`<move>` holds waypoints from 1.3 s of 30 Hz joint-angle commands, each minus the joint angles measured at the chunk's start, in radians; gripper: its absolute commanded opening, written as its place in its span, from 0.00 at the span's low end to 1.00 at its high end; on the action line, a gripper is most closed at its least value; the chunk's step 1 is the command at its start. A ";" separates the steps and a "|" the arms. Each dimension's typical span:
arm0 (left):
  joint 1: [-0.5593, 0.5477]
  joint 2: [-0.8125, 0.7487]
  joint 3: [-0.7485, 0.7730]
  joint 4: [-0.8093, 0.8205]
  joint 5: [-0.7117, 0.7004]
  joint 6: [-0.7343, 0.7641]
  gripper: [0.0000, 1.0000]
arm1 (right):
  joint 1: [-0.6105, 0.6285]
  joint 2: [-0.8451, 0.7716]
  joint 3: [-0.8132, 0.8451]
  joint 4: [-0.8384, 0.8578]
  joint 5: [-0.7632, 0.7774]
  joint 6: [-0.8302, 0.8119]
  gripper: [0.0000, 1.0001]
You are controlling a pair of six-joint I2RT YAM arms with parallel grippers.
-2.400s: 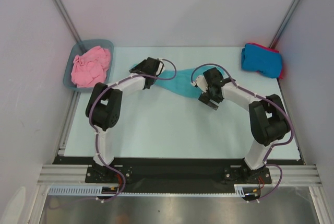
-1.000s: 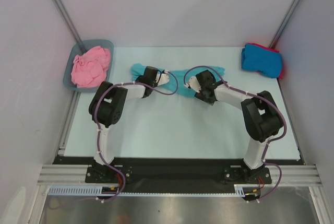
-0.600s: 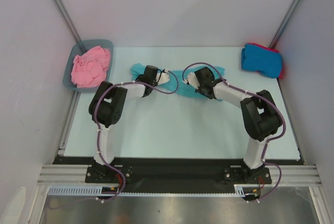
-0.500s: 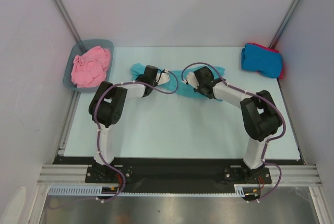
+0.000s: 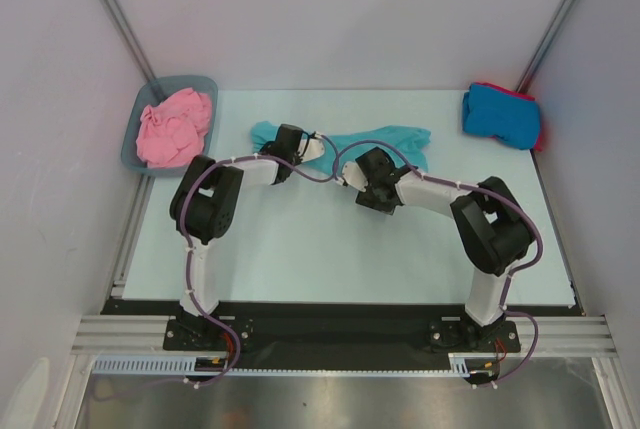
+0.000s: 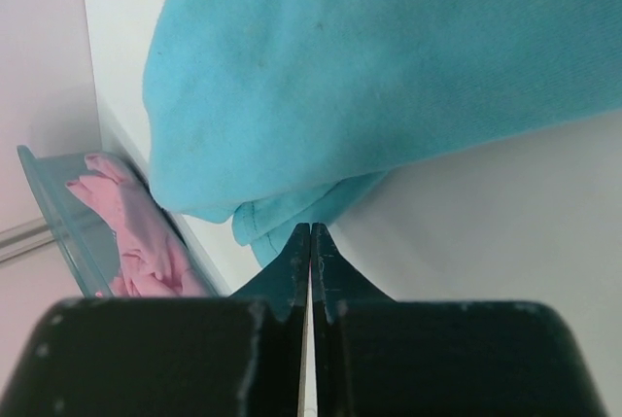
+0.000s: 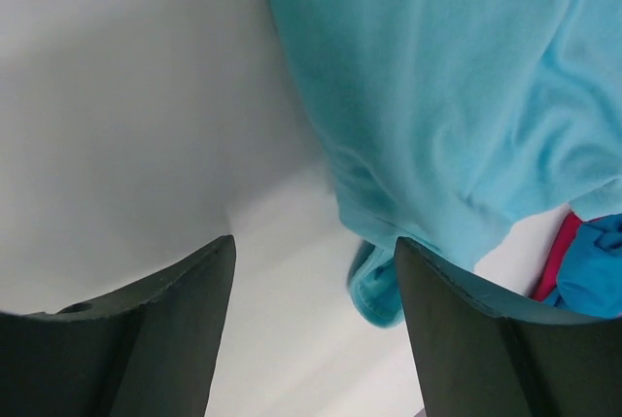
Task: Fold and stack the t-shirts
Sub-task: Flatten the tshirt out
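Note:
The teal t-shirt (image 5: 385, 139) lies stretched across the back middle of the table (image 5: 300, 249). My left gripper (image 5: 290, 139) is at its left end, low over the table and shut on the bunched edge of the cloth (image 6: 292, 96). My right gripper (image 5: 368, 181) stands open just in front of the shirt with nothing between its fingers. In the right wrist view the teal cloth (image 7: 437, 96) lies past the right fingertip (image 7: 457, 291). The pink t-shirt (image 5: 172, 127) is crumpled in the tub. The bright blue t-shirt (image 5: 500, 114) lies folded on the red one (image 5: 538, 139) at the back right.
The grey-blue tub (image 5: 205, 84) stands off the table's back left corner and also shows in the left wrist view as the tub (image 6: 49, 213) with pink cloth (image 6: 126, 232). White walls close in the back and both sides. Both arms reach over the table's middle.
My right gripper has begun to close and drawn back toward the left and front. The shirt's right end now lies uncovered. The left gripper has come down and shut.

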 commanded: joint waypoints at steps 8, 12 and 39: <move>0.005 -0.060 0.039 -0.016 0.003 -0.044 0.00 | 0.028 0.091 0.002 0.234 0.053 -0.062 0.69; 0.005 -0.072 0.030 -0.016 0.000 -0.045 0.00 | 0.028 0.122 0.005 0.253 0.054 -0.070 0.48; 0.003 -0.104 -0.021 -0.025 0.006 -0.099 0.00 | -0.263 0.268 0.867 -0.802 -0.574 0.092 0.03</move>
